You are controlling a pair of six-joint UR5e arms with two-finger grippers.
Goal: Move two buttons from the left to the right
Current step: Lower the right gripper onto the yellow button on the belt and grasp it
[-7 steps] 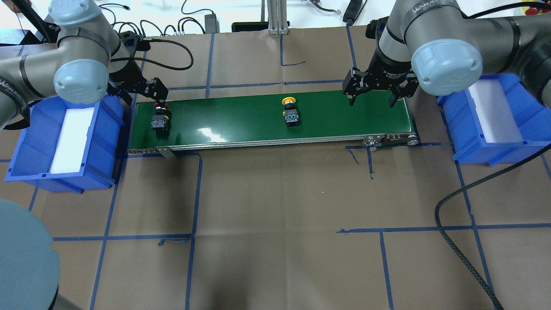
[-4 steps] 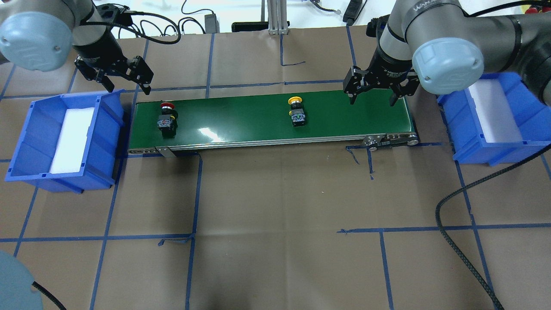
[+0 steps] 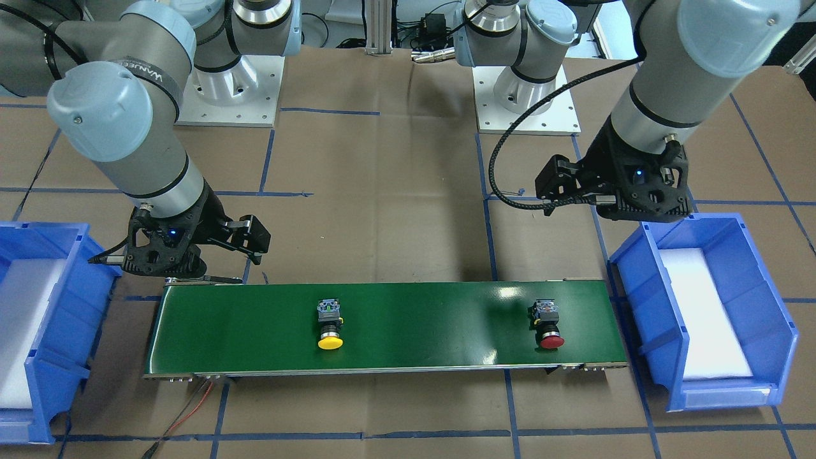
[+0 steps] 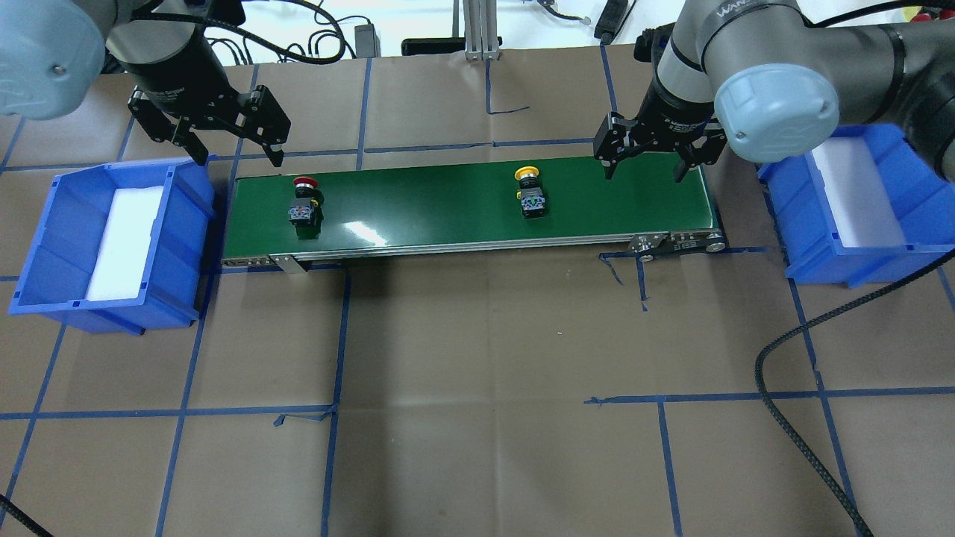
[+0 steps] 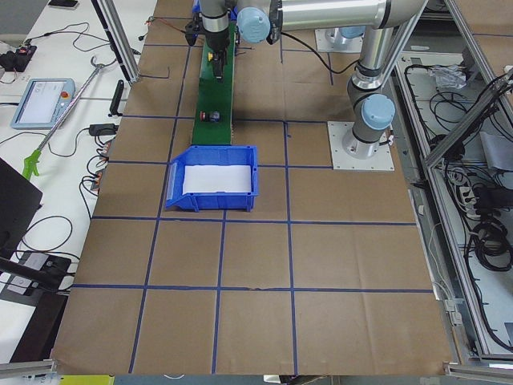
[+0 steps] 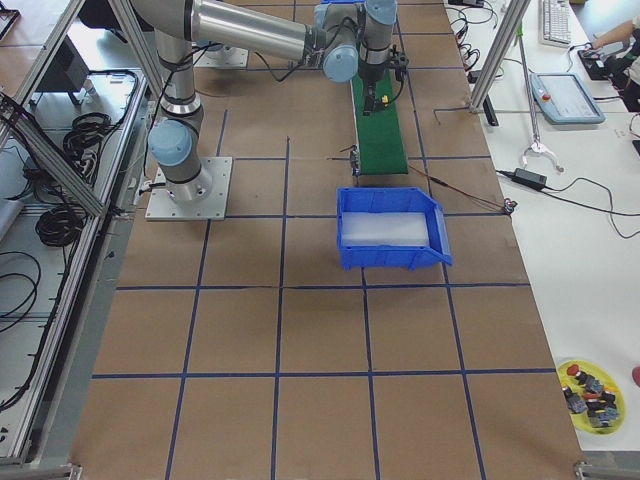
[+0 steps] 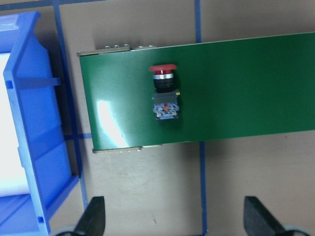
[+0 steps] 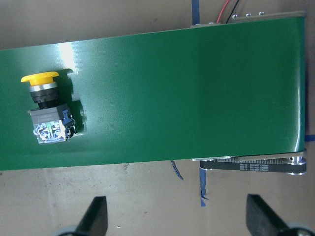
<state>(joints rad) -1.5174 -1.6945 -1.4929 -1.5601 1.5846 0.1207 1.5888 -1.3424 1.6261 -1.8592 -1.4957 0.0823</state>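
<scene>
Left claw [image 4: 240,156] now lifted clear of red button [image 4: 304,205], fingers apart; both riding green belt [image 4: 418,201] rightward, yellow button [image 4: 531,195] past middle; right claw [image 4: 644,175] apart, waiting over right end

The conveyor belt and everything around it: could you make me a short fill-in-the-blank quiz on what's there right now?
1. The push-button nearer the right gripper has a ____ cap.
2. The red-capped push-button lies on the ____ conveyor belt.
3. The left gripper and the right one both stand ____, holding nothing.
4. The blue bin beside the left gripper holds only a ____ pad.

Missing words: yellow; green; open; white.
</scene>
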